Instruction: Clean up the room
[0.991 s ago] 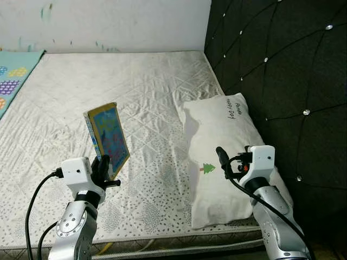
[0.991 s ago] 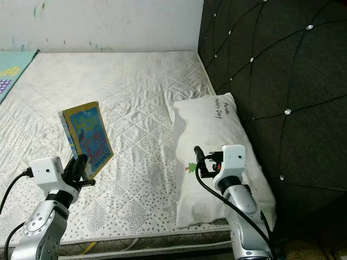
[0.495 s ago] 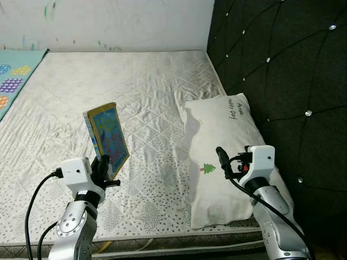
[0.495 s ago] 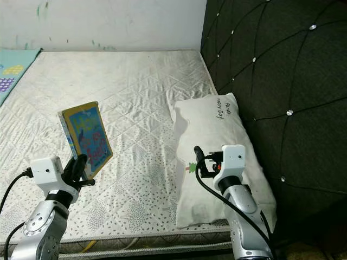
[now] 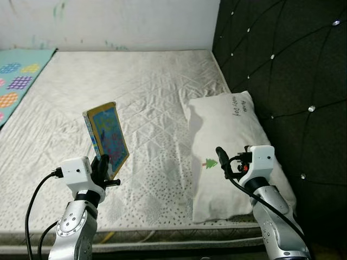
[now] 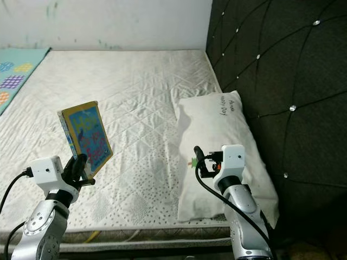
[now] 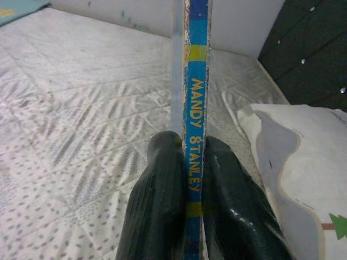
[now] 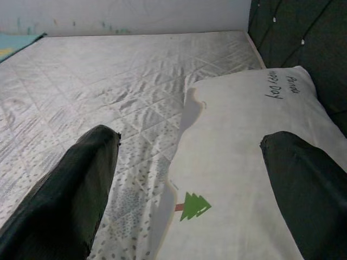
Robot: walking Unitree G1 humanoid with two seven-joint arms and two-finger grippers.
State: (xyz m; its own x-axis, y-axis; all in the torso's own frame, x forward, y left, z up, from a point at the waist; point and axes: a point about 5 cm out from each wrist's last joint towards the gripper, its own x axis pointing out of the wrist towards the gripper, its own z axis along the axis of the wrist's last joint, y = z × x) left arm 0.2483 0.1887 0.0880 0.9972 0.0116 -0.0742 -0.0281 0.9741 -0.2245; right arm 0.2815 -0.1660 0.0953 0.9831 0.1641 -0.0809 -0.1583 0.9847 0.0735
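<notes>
A thin picture book [image 5: 107,140] with a blue and yellow cover stands upright above the near left part of the mattress [image 5: 124,92]. My left gripper [image 5: 102,168] is shut on its lower edge; in the left wrist view both black fingers [image 7: 162,200] pinch the blue spine [image 7: 195,97] lettered "MANDY STANLEY". My right gripper [image 5: 222,162] is open and holds nothing, hovering over the near end of a white pillow [image 5: 230,141] with a small green tree print [image 8: 192,205]. The pillow lies along the mattress's right side.
A black tufted headboard [image 5: 287,81] rises along the right. A white wall [image 5: 108,21] closes the far end. A teal play mat [image 5: 19,81] with coloured patches lies at the far left edge. The mattress's front edge runs just below my arms.
The whole picture has shifted slightly right, so the camera has turned a little left. The book stays pinched in my left gripper and the right gripper stays open.
</notes>
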